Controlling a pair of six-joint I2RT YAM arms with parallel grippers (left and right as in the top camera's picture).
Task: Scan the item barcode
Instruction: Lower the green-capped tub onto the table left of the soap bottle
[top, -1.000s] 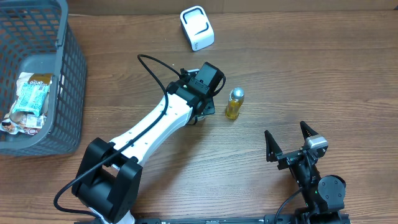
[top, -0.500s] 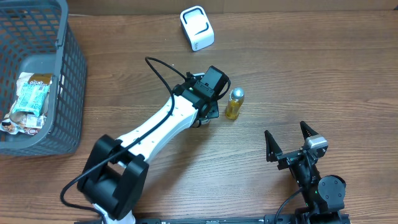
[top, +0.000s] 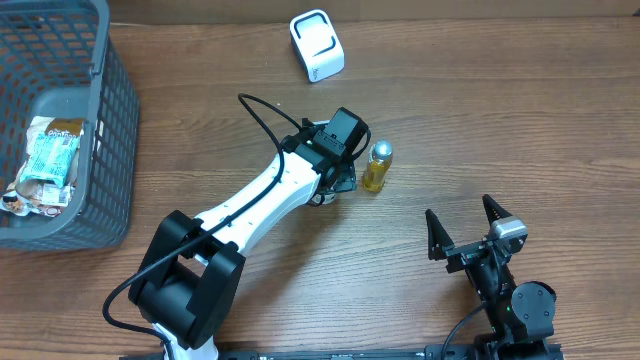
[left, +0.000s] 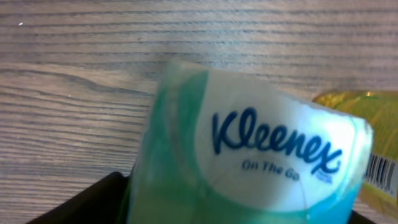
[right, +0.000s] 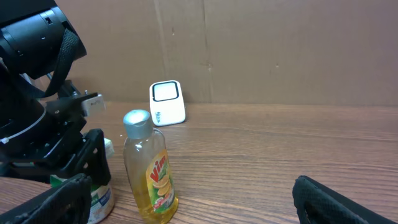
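I see a wooden table (top: 520, 110) with a grey basket (top: 110, 120) at its far-left edge, and a few packets (top: 50, 160) lying inside the basket. My left arm (top: 260, 195) reaches across to mid-table. The left gripper (top: 338, 182) is set down around a Kleenex pack (left: 249, 155) that stands on the wood. Its black fingers (right: 93, 155) flank the pack, but I cannot tell whether they press on it or stand just clear. The right gripper (top: 461, 210) sits near the front edge, well apart, jaws spread wide and holding nothing. The white scanner (top: 317, 45) stands at the far edge, behind the left gripper. A yellow bottle (top: 377, 167) stands upright just right of the pack. A barcode (left: 380, 171) on the bottle's label shows past the pack's edge.
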